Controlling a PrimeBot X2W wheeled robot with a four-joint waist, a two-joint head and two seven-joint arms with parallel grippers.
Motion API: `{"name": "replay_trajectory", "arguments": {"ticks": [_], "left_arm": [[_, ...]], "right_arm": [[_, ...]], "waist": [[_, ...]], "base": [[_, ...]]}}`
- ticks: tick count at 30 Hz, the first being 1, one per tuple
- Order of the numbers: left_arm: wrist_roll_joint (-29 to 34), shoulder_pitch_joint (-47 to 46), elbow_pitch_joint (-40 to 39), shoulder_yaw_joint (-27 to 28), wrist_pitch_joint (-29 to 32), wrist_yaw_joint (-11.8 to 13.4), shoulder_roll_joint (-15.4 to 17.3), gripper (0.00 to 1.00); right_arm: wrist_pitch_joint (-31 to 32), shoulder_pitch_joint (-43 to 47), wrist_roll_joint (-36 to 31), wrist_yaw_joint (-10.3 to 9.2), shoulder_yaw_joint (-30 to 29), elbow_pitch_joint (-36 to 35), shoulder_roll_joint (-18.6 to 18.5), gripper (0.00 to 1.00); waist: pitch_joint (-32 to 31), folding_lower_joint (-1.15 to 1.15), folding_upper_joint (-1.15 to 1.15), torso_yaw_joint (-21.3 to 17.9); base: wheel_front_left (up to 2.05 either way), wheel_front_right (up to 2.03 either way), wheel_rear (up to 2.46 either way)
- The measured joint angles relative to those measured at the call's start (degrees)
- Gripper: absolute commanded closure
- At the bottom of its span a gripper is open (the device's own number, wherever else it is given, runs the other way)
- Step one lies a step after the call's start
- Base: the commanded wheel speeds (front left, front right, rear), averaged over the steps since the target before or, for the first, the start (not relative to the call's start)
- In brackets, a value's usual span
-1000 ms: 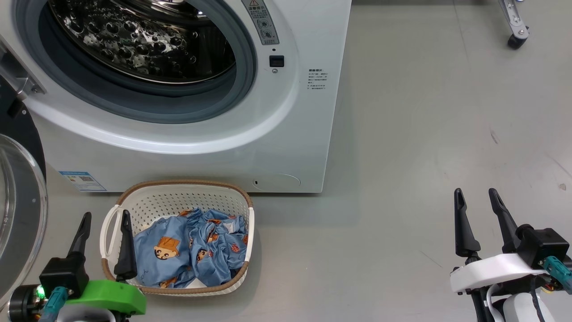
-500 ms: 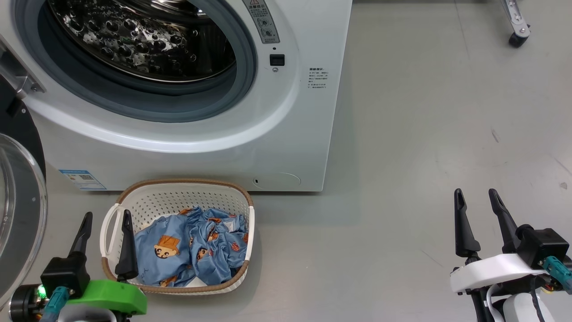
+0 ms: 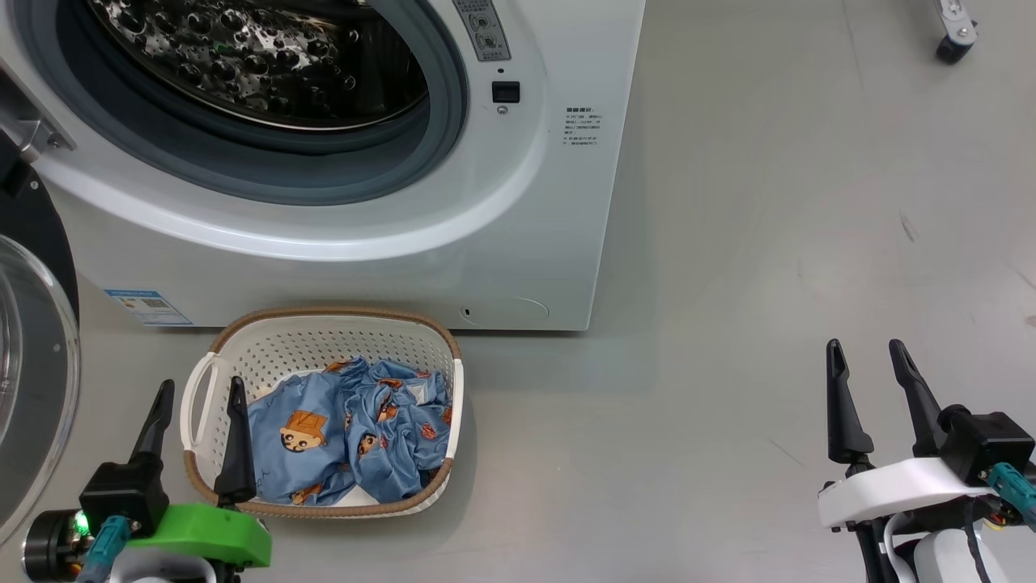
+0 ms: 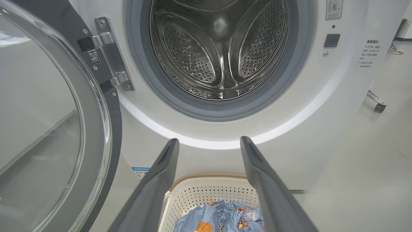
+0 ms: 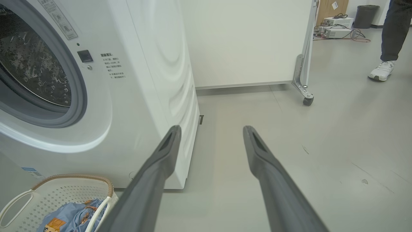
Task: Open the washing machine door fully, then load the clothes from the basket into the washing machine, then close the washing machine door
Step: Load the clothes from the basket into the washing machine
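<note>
Floor: 1 washing machine, 1 basket; left claw, right claw spread.

This is looking like a test lab: a big white front-loading washing machine is standing on a bare smooth grey floor beside a white castor-mounted partition panel, with cabled grey instrument boxes sitting beyond.

Open washing machine door; blue clothes heaped in cream basket before washing machine
</note>
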Motion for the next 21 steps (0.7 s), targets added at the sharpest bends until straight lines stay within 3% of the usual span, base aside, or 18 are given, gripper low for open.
{"name": "replay_trajectory", "arguments": {"ticks": [21], "left_arm": [[-0.11, -3.65, -0.01, -1.33, 0.0, -0.01, -0.11, 0.0]], "right_arm": [[0.0, -2.1, 0.0, 0.0, -0.22, -1.3, -0.27, 0.0]], "waist": [[7.18, 0.0, 0.0, 0.05]], "base": [[0.0, 0.0, 0.0]]}}
